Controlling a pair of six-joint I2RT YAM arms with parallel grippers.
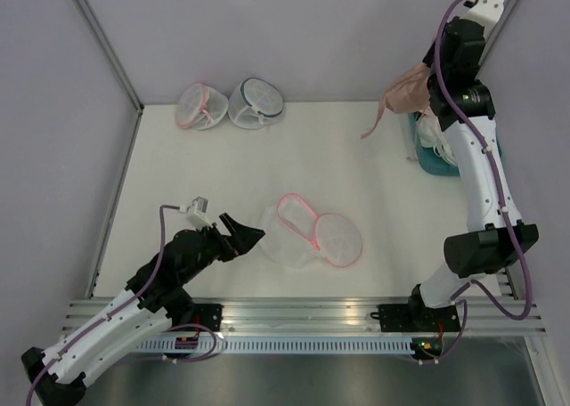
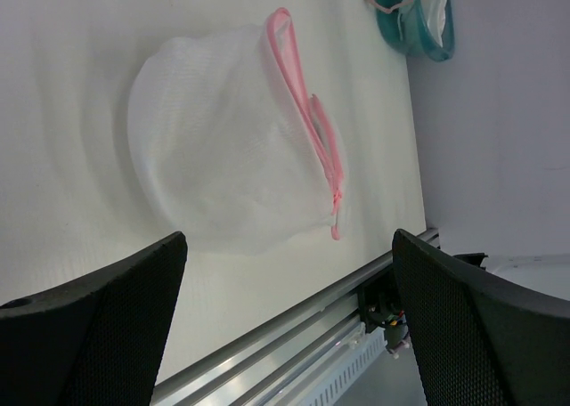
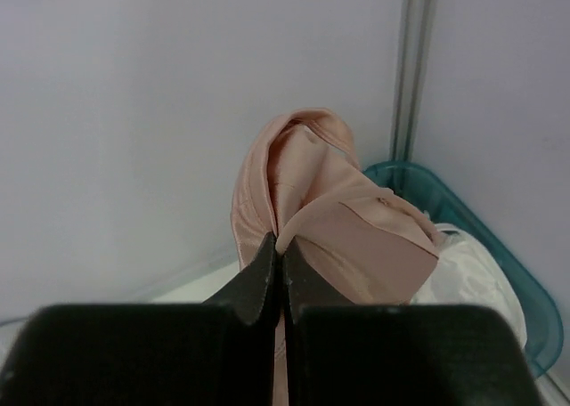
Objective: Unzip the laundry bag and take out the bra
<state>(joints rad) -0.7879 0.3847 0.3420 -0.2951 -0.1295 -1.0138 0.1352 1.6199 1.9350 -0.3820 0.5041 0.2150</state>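
The laundry bag (image 1: 312, 232) lies unzipped in the middle of the table, its two white mesh halves with pink rims spread apart. In the left wrist view the laundry bag (image 2: 223, 148) sits just ahead of my left gripper (image 2: 289, 272), which is open with nothing between its fingers. That left gripper (image 1: 245, 237) hovers right beside the bag's left edge. The pale pink bra (image 1: 405, 90) hangs in the air at the back right, a strap dangling. My right gripper (image 3: 280, 255) is shut on a fold of the bra (image 3: 338, 219).
A teal tray (image 1: 427, 157) holding white cloth stands at the back right, under the hanging bra. Two other mesh pouches rest at the back left: one pink-trimmed (image 1: 198, 106), one dark-trimmed (image 1: 256, 103). A metal rail (image 2: 294, 326) runs along the near edge.
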